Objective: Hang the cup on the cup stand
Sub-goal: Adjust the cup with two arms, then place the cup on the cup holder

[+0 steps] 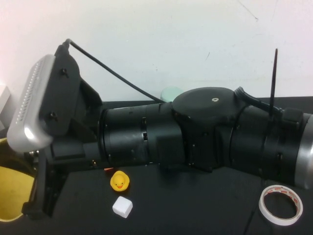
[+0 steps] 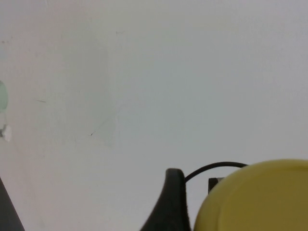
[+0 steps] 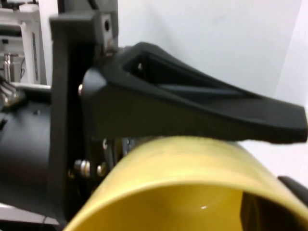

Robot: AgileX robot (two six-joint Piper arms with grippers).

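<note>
The yellow cup [image 1: 10, 193] shows at the far left edge of the high view, lying sideways in the air. My right arm crosses that view from the right, and the right gripper [image 1: 29, 208] reaches the cup there. In the right wrist view the right gripper [image 3: 272, 199] is shut on the cup's [image 3: 183, 163] rim, one finger inside and one outside. My left gripper [image 2: 240, 192] stands open around the cup's base end [image 2: 255, 197], with one of its fingers [image 3: 202, 110] along the cup's outer wall. The cup stand is hidden behind the arm.
On the black table lie a yellow rubber duck [image 1: 120, 181], a white cube [image 1: 122, 207] and a roll of tape [image 1: 280, 204]. A pale green cup [image 1: 171, 92] peeks over the arm at the back. A white wall stands behind.
</note>
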